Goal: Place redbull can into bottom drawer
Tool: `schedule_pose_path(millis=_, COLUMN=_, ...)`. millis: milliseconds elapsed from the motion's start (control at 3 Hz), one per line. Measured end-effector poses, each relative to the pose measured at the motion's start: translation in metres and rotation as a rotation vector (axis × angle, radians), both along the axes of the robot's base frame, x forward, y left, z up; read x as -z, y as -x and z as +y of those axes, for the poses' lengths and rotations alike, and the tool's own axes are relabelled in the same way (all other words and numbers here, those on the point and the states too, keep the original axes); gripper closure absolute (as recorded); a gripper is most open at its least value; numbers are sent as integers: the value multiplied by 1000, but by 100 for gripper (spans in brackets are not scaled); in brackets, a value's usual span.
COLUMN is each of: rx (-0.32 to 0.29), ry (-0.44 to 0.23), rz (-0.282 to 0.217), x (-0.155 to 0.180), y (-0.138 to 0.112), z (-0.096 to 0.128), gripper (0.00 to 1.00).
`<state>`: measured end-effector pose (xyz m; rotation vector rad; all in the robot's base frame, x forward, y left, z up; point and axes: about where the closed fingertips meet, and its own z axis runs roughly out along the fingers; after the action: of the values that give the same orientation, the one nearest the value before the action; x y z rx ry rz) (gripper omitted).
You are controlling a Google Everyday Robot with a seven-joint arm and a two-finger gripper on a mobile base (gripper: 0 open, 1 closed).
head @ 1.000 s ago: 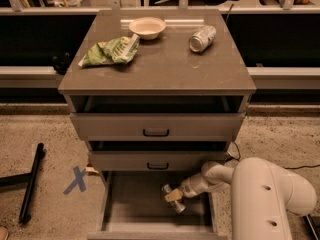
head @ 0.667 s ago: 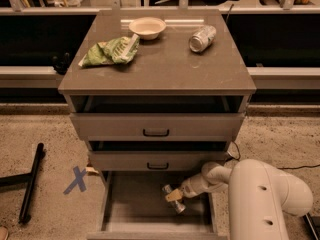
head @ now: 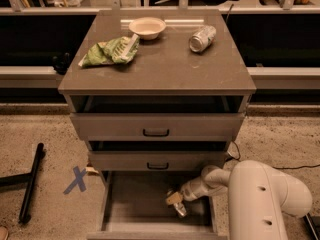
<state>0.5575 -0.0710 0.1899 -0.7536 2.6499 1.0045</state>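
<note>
The bottom drawer [head: 125,204] is pulled open below the two shallower drawers. My gripper [head: 175,201] reaches into it from the right, at the right middle of the drawer. It is letting go of the redbull can [head: 180,210], whose slim silver body shows just below the tan fingertips [head: 173,198], low over the drawer floor. I cannot tell if the can touches the floor. My white arm [head: 260,194] fills the lower right.
On the cabinet top [head: 165,66] lie a wider dented silver can [head: 202,38], a white bowl [head: 147,27] and a green chip bag [head: 110,51]. The top drawer [head: 156,126] and middle drawer [head: 157,160] are slightly open. A black bar [head: 30,184] and blue tape cross [head: 76,180] lie on the floor at left.
My gripper with the can has sunk very slightly lower in the bottom drawer and opened. Nothing else has moved.
</note>
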Motion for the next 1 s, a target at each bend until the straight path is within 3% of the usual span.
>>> schedule_pose_path(millis=333, rx=-2, ry=-3, rz=12, x=5, y=4, z=3, gripper=0)
schedule_pose_path(millis=667, rx=6, ry=-5, rz=10, x=4, y=7, z=0, gripper=0)
schedule_pose_path(millis=1000, rx=26, ry=-2, rz=-25, x=-12, y=11, z=-12, gripper=0)
